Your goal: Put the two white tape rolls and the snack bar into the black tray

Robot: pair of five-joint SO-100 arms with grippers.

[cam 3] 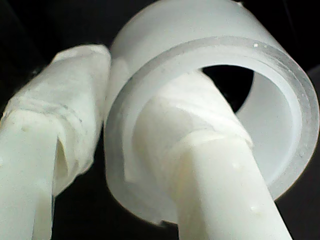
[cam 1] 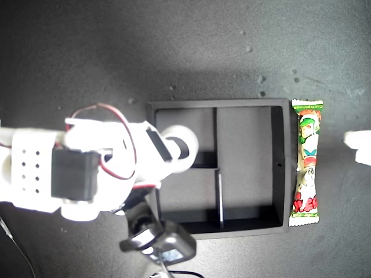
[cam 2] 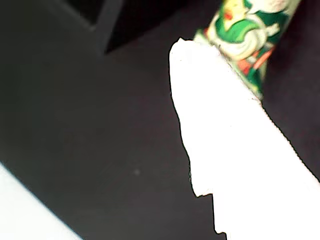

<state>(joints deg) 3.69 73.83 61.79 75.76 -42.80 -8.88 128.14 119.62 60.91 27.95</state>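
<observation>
Over black tray [cam 1: 278, 168], white tape roll [cam 1: 181, 146], seemingly translucent

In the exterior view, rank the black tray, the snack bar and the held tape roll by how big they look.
1. Black tray, clearly largest.
2. Snack bar, long and narrow.
3. Tape roll in my second gripper, smallest, though partly hidden and raised nearer the camera, so its true size is unsure.

A white finger [cam 2: 235, 140] of my first gripper lies over the near end of the green-and-white snack bar [cam 2: 250, 30], the black tray's corner [cam 2: 107, 25] off to one side beyond.
</observation>
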